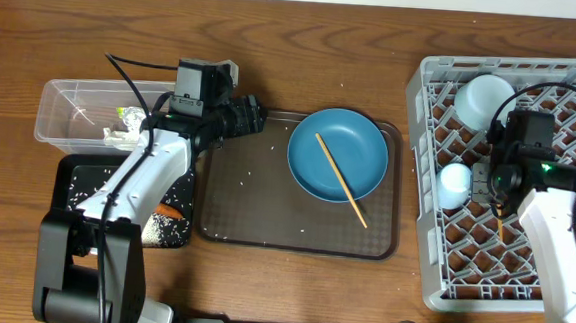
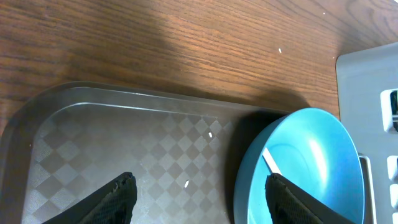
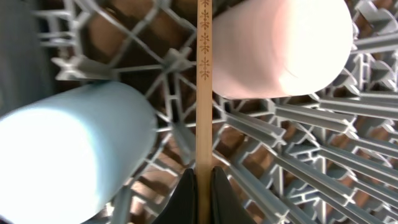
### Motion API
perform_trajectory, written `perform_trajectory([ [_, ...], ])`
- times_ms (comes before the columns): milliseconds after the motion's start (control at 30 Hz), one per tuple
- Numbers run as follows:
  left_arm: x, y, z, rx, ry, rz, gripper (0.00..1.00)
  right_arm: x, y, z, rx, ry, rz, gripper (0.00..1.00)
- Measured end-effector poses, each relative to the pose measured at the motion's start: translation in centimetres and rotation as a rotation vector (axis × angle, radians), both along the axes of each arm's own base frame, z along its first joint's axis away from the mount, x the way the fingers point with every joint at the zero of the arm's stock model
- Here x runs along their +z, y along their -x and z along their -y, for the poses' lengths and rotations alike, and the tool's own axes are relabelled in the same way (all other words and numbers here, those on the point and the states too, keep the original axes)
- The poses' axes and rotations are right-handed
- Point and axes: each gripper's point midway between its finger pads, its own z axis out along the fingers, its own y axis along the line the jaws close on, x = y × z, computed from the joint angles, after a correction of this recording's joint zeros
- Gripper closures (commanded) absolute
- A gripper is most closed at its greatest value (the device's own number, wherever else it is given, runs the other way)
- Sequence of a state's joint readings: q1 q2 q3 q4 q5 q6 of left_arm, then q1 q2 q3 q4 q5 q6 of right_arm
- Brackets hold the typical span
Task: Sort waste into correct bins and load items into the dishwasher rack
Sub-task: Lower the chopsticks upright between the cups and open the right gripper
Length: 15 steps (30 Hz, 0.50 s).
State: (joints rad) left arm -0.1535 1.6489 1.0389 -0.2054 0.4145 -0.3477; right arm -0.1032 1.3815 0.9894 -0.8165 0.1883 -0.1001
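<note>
Wooden chopstick (image 3: 203, 93) pinched in right gripper (image 3: 203, 177) over grey rack (image 3: 298, 124), between light-blue cup (image 3: 68, 149) and pink cup (image 3: 280, 43). Left gripper (image 2: 199, 180) released above brown tray (image 2: 124, 124).

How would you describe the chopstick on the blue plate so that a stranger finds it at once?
Find the brown tray in the middle of the table; a blue plate sits on its right part. The chopstick is the thin wooden stick lying slantwise across that plate. The other chopstick is over the grey rack, gripped by the right tool.
</note>
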Motion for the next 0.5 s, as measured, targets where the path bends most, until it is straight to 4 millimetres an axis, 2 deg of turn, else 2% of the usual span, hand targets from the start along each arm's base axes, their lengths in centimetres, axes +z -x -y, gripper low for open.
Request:
perform_trajectory([
  [267, 0.0, 0.0, 0.0, 0.000, 0.000, 0.000, 0.31, 2.3, 0.1, -1.0, 0.034, -0.042, 0.080, 0.99],
  [500, 0.0, 0.0, 0.0, 0.000, 0.000, 0.000, 0.31, 1.7, -0.1, -2.0, 0.081, -0.089, 0.062, 0.99],
])
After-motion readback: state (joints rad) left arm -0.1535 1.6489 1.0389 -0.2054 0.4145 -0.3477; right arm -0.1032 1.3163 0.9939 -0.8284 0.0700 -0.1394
